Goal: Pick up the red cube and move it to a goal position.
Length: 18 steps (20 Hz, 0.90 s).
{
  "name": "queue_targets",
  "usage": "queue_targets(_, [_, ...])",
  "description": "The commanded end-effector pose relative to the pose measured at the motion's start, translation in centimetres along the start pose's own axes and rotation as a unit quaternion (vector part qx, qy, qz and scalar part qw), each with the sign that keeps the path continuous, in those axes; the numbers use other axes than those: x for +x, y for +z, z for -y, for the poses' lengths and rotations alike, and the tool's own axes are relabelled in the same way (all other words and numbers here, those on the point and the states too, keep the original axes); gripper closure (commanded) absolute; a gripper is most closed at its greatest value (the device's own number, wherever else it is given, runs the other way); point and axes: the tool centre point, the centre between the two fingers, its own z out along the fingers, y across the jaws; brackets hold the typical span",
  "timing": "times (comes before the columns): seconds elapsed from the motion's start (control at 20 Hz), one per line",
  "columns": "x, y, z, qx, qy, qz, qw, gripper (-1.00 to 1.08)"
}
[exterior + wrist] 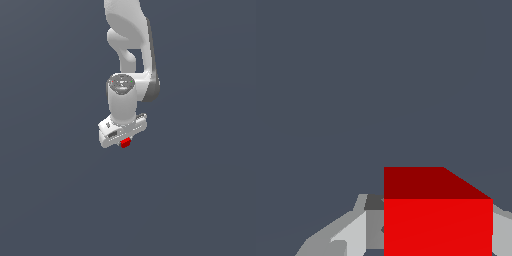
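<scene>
The red cube [125, 143] is tiny and bright red, and it sits just under the white hand of the arm in the exterior view. In the wrist view the red cube [437, 220] fills the space between the two grey fingers [353, 235], which press against its sides. My gripper [125, 142] is shut on the cube. No shadow or surface contact shows below the cube, so I cannot tell how high it is held. No goal marker is in view.
The white Panda arm [131, 60] comes down from the top of the exterior view. All around is a plain dark grey-blue ground [50, 200] with no other objects, edges or containers in view.
</scene>
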Motion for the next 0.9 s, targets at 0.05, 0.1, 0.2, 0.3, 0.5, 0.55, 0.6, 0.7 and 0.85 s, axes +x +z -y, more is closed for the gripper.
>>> queue_targets(0.05, [0.9,-4.1,1.1,0.000,0.000,0.000,1.0000,1.08])
queue_targets(0.1, [1.1,-5.3,1.4,0.000,0.000,0.000,1.0000,1.08])
queue_targets(0.2, [1.6,-7.5,2.0,0.000,0.000,0.000,1.0000,1.08])
queue_targets(0.3, [2.1,-9.7,2.5,0.000,0.000,0.000,1.0000,1.08])
queue_targets(0.5, [3.0,-13.3,3.4,0.000,0.000,0.000,1.0000,1.08])
queue_targets(0.55, [3.2,-14.1,3.6,0.000,0.000,0.000,1.0000,1.08])
queue_targets(0.6, [3.4,-14.8,3.8,0.000,0.000,-0.001,1.0000,1.08])
queue_targets(0.7, [3.7,-16.0,4.1,0.000,0.000,-0.001,1.0000,1.08])
queue_targets(0.85, [4.1,-17.4,4.4,0.000,0.000,-0.001,1.0000,1.08])
